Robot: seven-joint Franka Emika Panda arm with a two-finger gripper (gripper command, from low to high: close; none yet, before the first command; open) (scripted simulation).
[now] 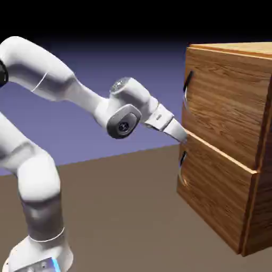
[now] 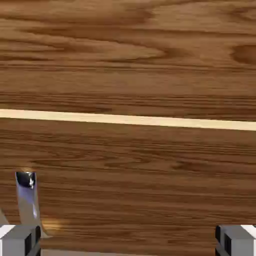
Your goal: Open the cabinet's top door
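Blue-violet backdrop (image 1: pixel 117 69), top door (image 1: pixel 228 101) still shut, so you've got it all left, pincer (image 2: pixel 128 241) wide open, empty.

From here the robot arm (image 1: pixel 125 109) stands at the exterior view's left, reaching across to the cabinet (image 1: pixel 223 143) at the right. On the cabinet's front, the top door (image 1: pixel 228 101) sits directly above the lower door (image 1: pixel 218 191), one handle (image 1: pixel 187 85) on the upper, another handle (image 1: pixel 182 166) on the lower, both toward the front's left edge. The arm's far end is near the seam between the doors.
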